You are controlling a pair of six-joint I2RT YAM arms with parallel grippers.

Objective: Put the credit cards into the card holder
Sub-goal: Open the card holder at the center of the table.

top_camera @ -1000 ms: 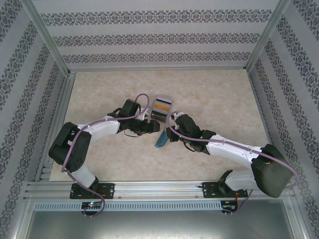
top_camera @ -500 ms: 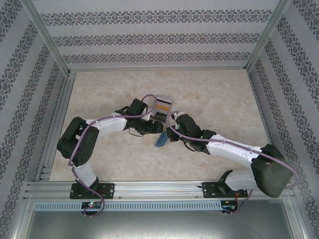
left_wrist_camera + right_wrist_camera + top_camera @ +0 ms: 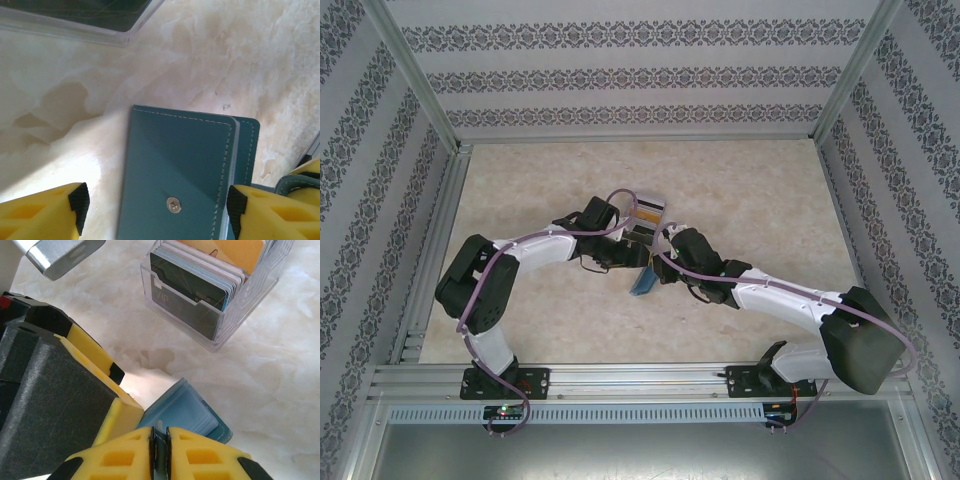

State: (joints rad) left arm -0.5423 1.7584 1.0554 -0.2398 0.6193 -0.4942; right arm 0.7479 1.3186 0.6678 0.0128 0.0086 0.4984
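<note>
The card holder (image 3: 642, 282) stands near the middle of the table (image 3: 750, 190), between my two grippers. It is not lying flat, and the pale blue pocket pages (image 3: 182, 412) fan out from its teal cover. My right gripper (image 3: 160, 442) has its fingers pressed almost together on a thin edge of the card holder and pinches it from the right side. My left gripper (image 3: 155, 200) is spread wide, one yellow finger on each side of the cover. The snap stud (image 3: 173, 204) sits between the fingers, and I cannot tell if either pad touches the leather.

The credit cards (image 3: 200, 295) stand upright in the clear box (image 3: 220, 340) just beyond the card holder, on its far side. None has been drawn out yet.

I judge this to be the step of opening and steadying the card holder, so no card has gone in. Next I should hold a pocket open with my right gripper. My left must then lift clear, reach for the box and nip one card by its top edge.
</note>
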